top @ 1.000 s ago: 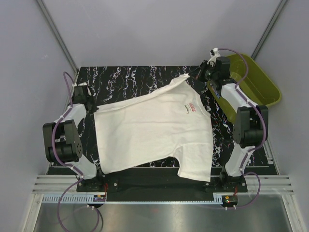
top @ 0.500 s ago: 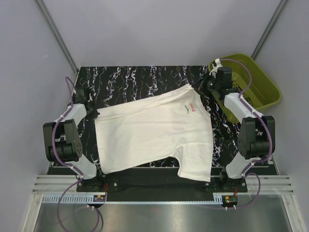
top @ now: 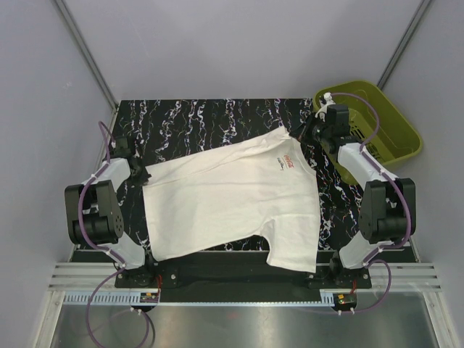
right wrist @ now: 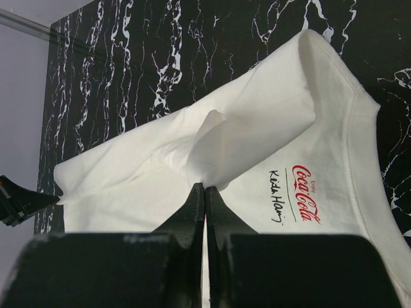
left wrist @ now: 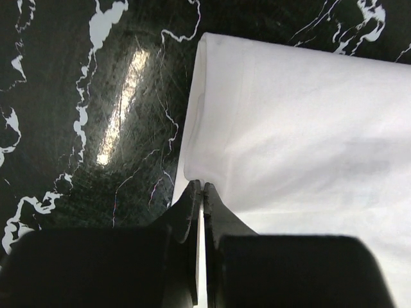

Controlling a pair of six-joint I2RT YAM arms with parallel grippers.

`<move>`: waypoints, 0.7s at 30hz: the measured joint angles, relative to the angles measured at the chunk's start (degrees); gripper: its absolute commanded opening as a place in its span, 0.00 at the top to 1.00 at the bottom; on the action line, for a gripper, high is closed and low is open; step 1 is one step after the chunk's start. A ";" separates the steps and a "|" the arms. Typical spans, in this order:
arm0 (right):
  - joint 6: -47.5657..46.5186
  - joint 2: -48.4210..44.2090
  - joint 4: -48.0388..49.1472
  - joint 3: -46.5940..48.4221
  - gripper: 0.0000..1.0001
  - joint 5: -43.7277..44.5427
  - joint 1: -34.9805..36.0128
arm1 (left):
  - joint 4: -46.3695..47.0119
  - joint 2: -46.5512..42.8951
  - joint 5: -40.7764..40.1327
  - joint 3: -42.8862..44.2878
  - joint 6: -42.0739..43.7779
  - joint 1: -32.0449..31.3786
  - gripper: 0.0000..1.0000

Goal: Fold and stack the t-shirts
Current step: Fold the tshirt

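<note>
1. The tee (top: 232, 196) is lying spread out on the black table (top: 188, 119), slanting from the near left to the far right.
2. The left gripper (left wrist: 201, 192) is pinching the tee's left edge, and its jaws are squeezed tight on the cloth.
3. The right gripper (right wrist: 205, 191) is clamped on the tee at the far right, near the neck. The cloth is bunching up in a little fold at its tips.
4. A small red logo (right wrist: 306, 202) with black writing is showing just beside that pinch.
5. One sleeve is reaching down to the table's near edge, near the right arm's base.
6. A green bin (top: 391, 123) is sitting past the table's far-right corner, just beside the right arm.
</note>
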 measured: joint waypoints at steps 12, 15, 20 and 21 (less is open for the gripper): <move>0.02 -3.52 -1.68 -3.30 1.00 2.32 0.00 | -1.09 0.00 -0.13 -0.33 -0.07 0.00 1.00; 0.02 -4.31 -2.12 -3.61 1.00 2.45 0.00 | -1.29 0.00 -0.48 -0.33 -0.07 0.00 1.00; 0.02 -5.35 -2.69 -4.26 1.00 2.95 0.00 | -1.29 0.00 -0.92 -0.35 -0.07 0.00 1.00; 0.02 -5.68 -2.78 -4.63 1.00 2.97 0.00 | -1.29 0.00 -0.92 -0.37 -0.07 0.00 1.00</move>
